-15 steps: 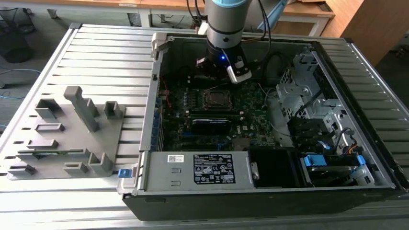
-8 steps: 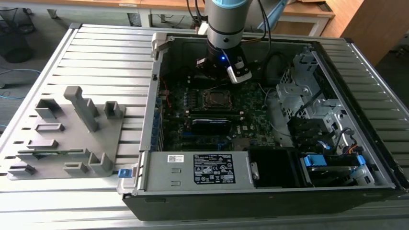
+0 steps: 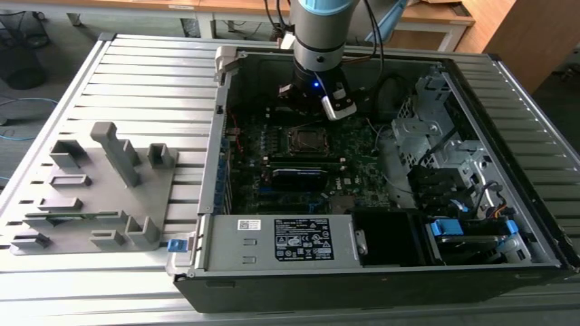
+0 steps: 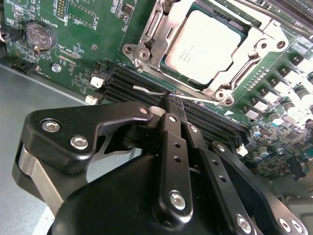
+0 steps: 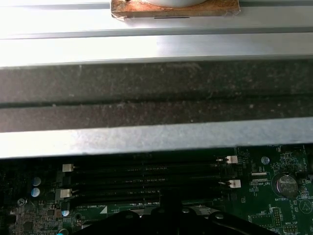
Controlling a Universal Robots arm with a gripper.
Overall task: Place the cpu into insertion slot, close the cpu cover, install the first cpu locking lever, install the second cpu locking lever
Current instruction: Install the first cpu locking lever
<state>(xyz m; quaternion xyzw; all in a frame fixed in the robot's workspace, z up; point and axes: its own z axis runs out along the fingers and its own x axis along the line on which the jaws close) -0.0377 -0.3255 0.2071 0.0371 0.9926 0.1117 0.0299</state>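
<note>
Setting: slatted metal table (image 3: 145, 75) is carrying an open computer case (image 3: 210, 176), with a grey parts fixture (image 3: 100, 183) sitting on the exterior view's left.
Gripper: the gripper (image 4: 173, 102) is reaching down into the case with its black fingers (image 4: 169, 147) pressed together, and no gap is showing between them.
Contact: the fingertips are meeting a thin wire locking lever (image 4: 146, 89) that is sticking out over the memory slots (image 4: 122, 81). They are not pinching it, at most pushing on it.
Cpu: the cpu (image 4: 208, 44) is sitting in the insertion slot (image 3: 308, 139), pale face up, just beyond the fingertips.
Cover: the cpu cover (image 4: 257, 44) appears to be lying flat around the chip, framing its face.
Board: the green motherboard (image 4: 88, 29) is surrounding the socket, with a coin battery (image 4: 40, 36) sitting well apart from it.
Stage: the work is looking like lever fastening — chip and cover seem done.
Risk: the springy wire may be slipping off the narrow fingertips and snapping back. A sideways push could be scraping the memory slots or missing the retaining hook, leaving the cover loose.
</note>
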